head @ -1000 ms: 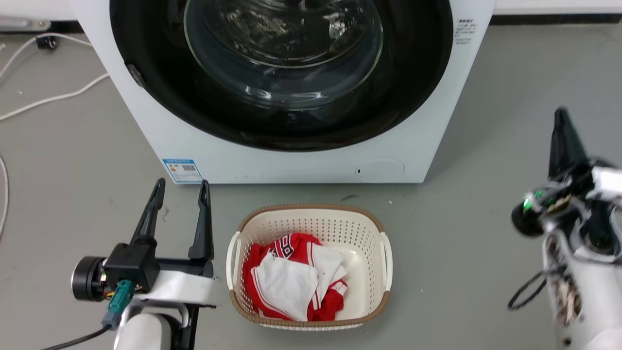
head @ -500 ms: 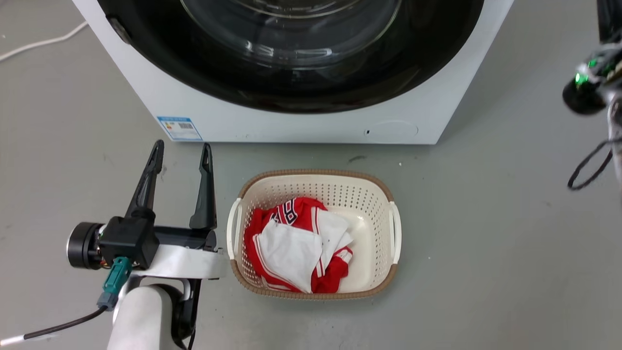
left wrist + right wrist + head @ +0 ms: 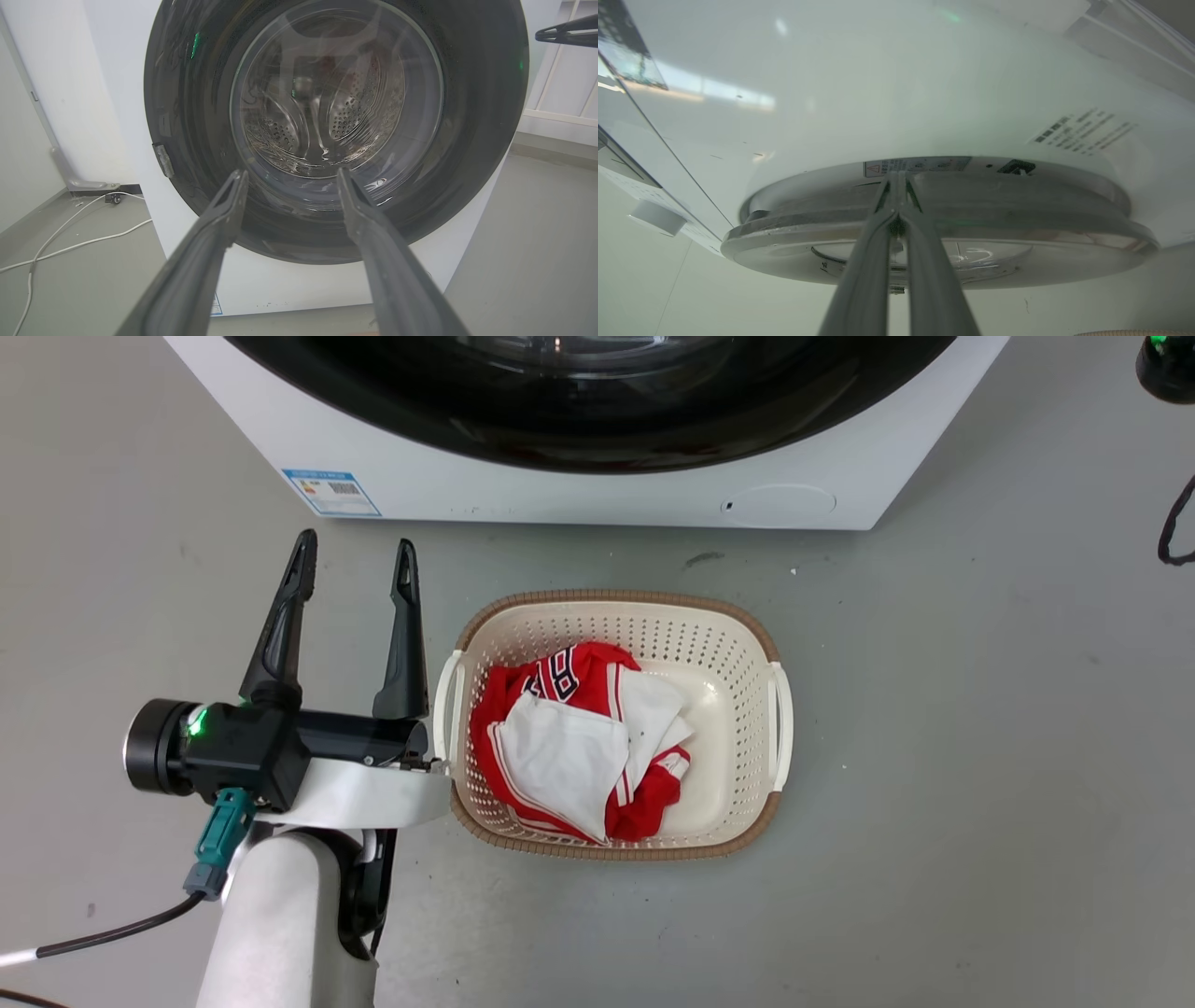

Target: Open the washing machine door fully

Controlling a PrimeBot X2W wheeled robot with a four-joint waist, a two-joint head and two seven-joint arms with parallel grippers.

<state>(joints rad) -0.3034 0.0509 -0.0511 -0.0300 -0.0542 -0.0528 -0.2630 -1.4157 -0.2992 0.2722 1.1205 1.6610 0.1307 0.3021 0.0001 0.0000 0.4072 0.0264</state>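
**Left end effector** (image 3: 356, 543): two long, dark, tapered fingers are spread wide apart. Nothing is held or touched between them. It is seen above the grey floor (image 3: 934, 756), just beside the left handle of the basket (image 3: 616, 597), with its tips directed at the machine (image 3: 560, 502).

**Right end effector** (image 3: 896, 179): the fingers are pressed together at the tips, with a slim slit left lower down. Nothing is seen clamped. The tips are aimed at the rim of the door (image 3: 1041, 228), which is viewed edge-on there. Contact cannot be determined.

**Door:** large and round, with a wide glossy black frame set around a bulging clear glass bowl. In the right wrist view it is seen standing slightly ajar from the machine's front, and it spans nearly the full width.

**Machine:** a white, boxy, smooth-panelled body. A perforated steel drum (image 3: 345, 121) is seen through the glass. A blue label (image 3: 331, 492) is fixed at the lower left of the front and a small round white cap (image 3: 778, 501) at the lower right.

**Basket:** cream perforated plastic of rounded rectangular shape, with a brown rim. It is placed on the floor in front of the machine. A crumpled red-and-white garment (image 3: 569, 737) is contained in it.

**Cable** (image 3: 70, 245): thin and white, trailed loosely over the floor beside the machine.
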